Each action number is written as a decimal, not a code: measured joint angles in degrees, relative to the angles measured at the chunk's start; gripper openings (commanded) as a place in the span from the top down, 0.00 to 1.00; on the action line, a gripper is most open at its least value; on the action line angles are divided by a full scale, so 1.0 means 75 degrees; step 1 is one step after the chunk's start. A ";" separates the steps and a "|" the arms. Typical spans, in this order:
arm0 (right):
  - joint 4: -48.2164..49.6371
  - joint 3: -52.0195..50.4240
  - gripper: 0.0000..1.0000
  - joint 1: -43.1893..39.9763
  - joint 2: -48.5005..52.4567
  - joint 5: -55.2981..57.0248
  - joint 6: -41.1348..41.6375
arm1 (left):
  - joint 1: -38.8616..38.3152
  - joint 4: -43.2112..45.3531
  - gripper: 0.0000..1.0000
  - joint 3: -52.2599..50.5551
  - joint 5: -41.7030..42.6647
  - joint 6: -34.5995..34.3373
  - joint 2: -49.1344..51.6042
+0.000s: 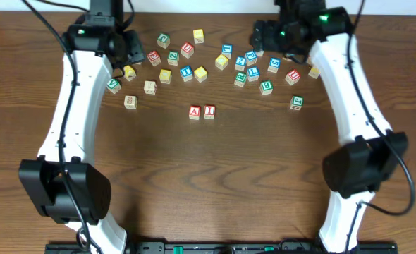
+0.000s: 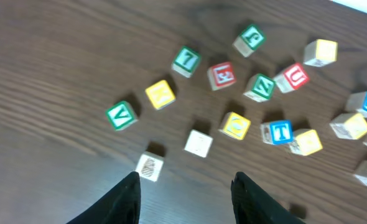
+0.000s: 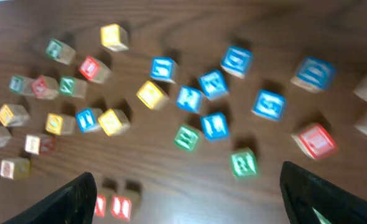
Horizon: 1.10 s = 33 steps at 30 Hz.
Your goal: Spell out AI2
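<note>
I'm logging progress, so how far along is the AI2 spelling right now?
Two of three characters look done: the A block and I block sit side by side mid-table. Nothing is in hand: the left claw and right claw are both open and empty over the loose blocks. Left: a 2 after the I.

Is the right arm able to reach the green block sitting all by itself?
Probably yes. The green block sits close beside the right arm, with bare table around it and nothing in between. The jaws are open.
</note>
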 measured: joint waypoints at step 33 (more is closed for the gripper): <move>0.1632 0.0420 0.50 0.1003 0.2815 0.2025 0.2320 | 0.0038 -0.0128 0.54 -0.0009 -0.0009 0.0003 0.0015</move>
